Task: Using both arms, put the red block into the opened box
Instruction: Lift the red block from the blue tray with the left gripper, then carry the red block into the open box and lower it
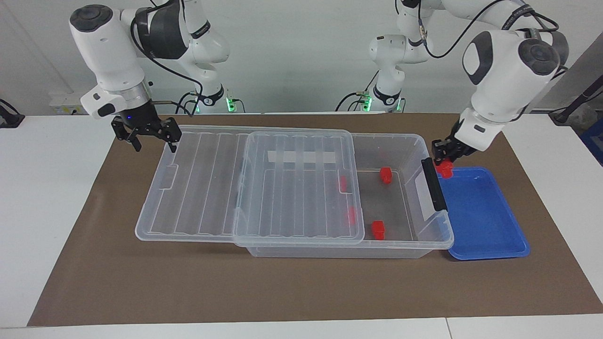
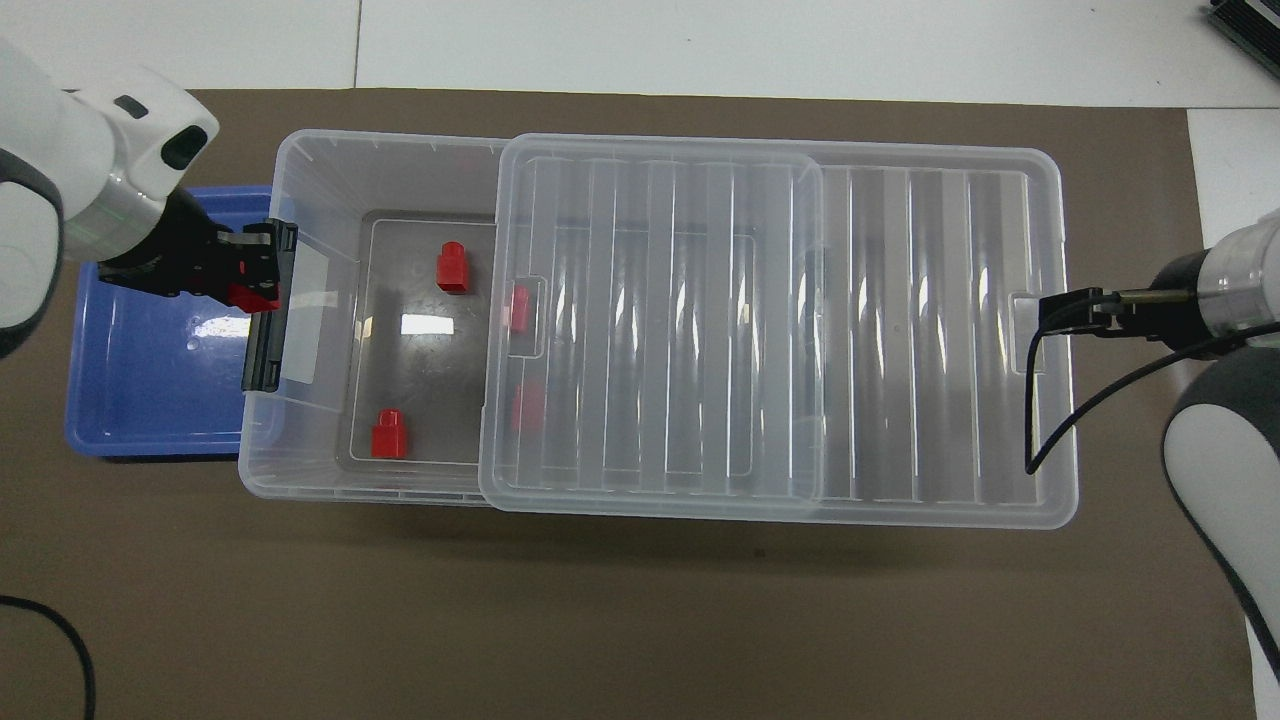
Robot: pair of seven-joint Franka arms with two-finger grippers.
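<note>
The red block [image 1: 445, 170] hangs in the air, pinched between the closed fingers of the left gripper [image 1: 444, 158], just over the edge where the blue tray [image 1: 485, 221] meets the latch end of the box [image 1: 426, 235]. Held from above with its body below the fingertips, it can pass over the black latch bar [image 1: 433, 183] and the box's end wall without catching; that looks like the reason for carrying it this high.

The box sits along the middle of the brown mat [image 1: 301, 287], its latch end toward the left arm's end of the table. Its ribbed lid [image 1: 297, 188] is slid toward the right arm's end, baring only the part of the box nearest the tray, so the drop has to land in that gap. Two other red blocks [image 1: 386, 174] lie on the bare floor of the box, and two more show dimly through the lid's edge.

The right gripper [image 1: 150, 134] waits with fingers spread over the middle of the lid's edge at the right arm's end, touching nothing that I can make out, probably placed to steady or shift the lid.
</note>
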